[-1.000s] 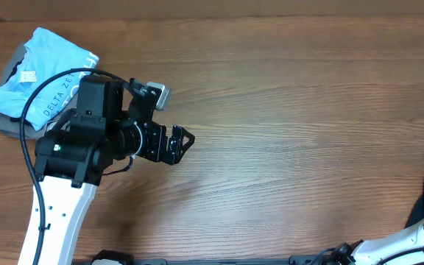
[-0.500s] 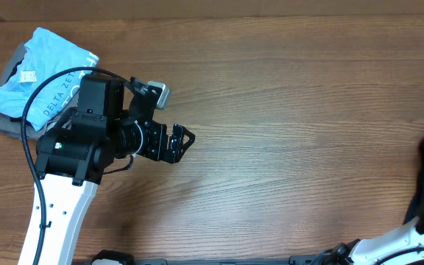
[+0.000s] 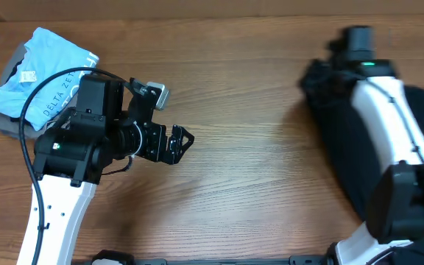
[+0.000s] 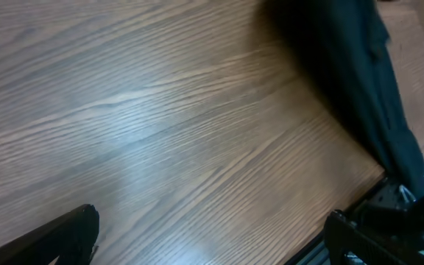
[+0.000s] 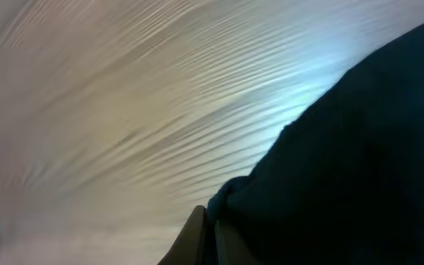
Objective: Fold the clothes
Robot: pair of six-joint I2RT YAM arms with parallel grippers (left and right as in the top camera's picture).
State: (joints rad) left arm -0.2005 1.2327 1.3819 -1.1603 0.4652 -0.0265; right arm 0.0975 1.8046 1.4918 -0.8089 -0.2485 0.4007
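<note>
The clothes, a plain black T-shirt (image 3: 342, 140), lie bunched and stretched down the right side of the table under my right arm (image 3: 389, 118). In the right wrist view my right gripper (image 5: 210, 215) is shut on an edge of the black T-shirt (image 5: 359, 147), with cloth pinched between the fingers. My left gripper (image 3: 181, 140) hovers left of centre, open and holding nothing. From the left wrist, its two fingertips stand wide apart at the bottom corners of the view around the left gripper (image 4: 212, 230), and the shirt (image 4: 352, 73) shows far off at the upper right.
A light blue garment printed "DELTA Z…" (image 3: 46, 73) lies on grey garments (image 3: 9, 125) at the table's far left corner. Bare wood (image 3: 256, 169) separates the two arms. The table's edge (image 4: 359, 193) shows in the left wrist view.
My right arm has swung in from the right edge across the table, dragging the black shirt with it, and its jaws have closed. The left arm has not moved.
</note>
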